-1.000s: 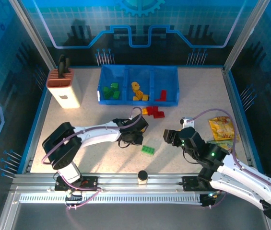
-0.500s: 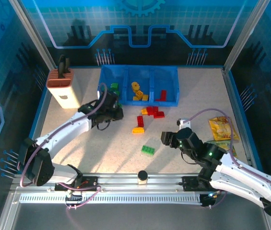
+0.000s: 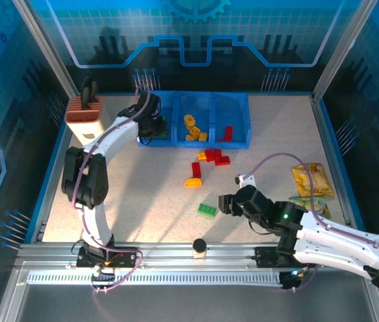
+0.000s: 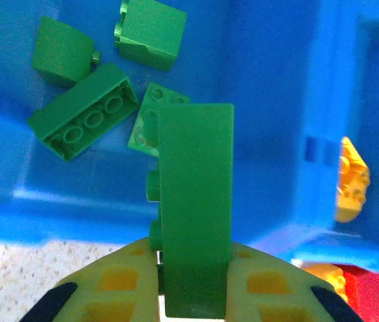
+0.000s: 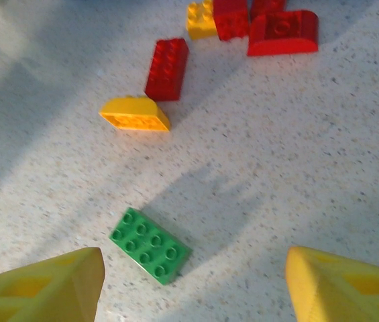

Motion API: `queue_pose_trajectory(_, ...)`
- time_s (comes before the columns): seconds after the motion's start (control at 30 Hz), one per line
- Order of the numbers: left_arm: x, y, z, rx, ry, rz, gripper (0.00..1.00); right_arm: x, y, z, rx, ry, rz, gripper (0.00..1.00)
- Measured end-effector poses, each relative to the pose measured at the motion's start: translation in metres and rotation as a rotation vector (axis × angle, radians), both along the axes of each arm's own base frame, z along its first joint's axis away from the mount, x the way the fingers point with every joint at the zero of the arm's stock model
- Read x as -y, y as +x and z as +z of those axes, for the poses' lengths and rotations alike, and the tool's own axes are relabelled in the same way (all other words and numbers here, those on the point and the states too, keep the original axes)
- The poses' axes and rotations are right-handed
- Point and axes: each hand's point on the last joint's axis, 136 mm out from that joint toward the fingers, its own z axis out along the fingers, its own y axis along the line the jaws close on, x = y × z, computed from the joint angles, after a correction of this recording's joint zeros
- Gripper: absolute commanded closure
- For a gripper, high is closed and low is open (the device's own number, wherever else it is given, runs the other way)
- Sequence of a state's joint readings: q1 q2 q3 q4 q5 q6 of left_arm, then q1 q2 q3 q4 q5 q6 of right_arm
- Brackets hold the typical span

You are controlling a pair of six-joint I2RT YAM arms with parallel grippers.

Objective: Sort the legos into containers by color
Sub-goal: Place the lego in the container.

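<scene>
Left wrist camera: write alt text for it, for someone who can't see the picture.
The left gripper is shut on one end of a long green plastic brick, holding it over a bin of a translucent blue plastic tray. Several loose green studded bricks lie in that bin; a yellow-orange brick lies in the next bin to the right.

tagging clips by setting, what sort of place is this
Probably a robot lab test cell, not a home: a speckled table walled by blue printed panels, arms bolted to an aluminium rail, and lego bricks staged beside a blue three-bin tray.
</scene>
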State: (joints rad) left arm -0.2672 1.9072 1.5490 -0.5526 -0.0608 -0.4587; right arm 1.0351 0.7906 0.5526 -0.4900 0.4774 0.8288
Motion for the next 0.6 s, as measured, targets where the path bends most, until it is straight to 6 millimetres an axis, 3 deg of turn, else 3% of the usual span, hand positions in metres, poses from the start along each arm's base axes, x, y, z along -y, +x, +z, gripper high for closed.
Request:
queue_pose_trajectory(0.2, 0.002, 0.014, -0.026, -0.061, 0.042, -0.038, 0.76, 0.007, -0.007, -0.007, -0.024, -0.063, 0.001, 0.27)
queue_pose_trajectory(0.37, 0.002, 0.012, -0.034, -0.086, 0.041, -0.056, 0.41, 0.006, -0.01, -0.002, -0.017, -0.037, 0.004, 0.27)
queue_pose_trajectory(0.6, 0.003, -0.002, -0.024, -0.068, -0.01, -0.075, 0.38, 0.016, -0.014, -0.02, -0.057, -0.133, -0.019, 0.24)
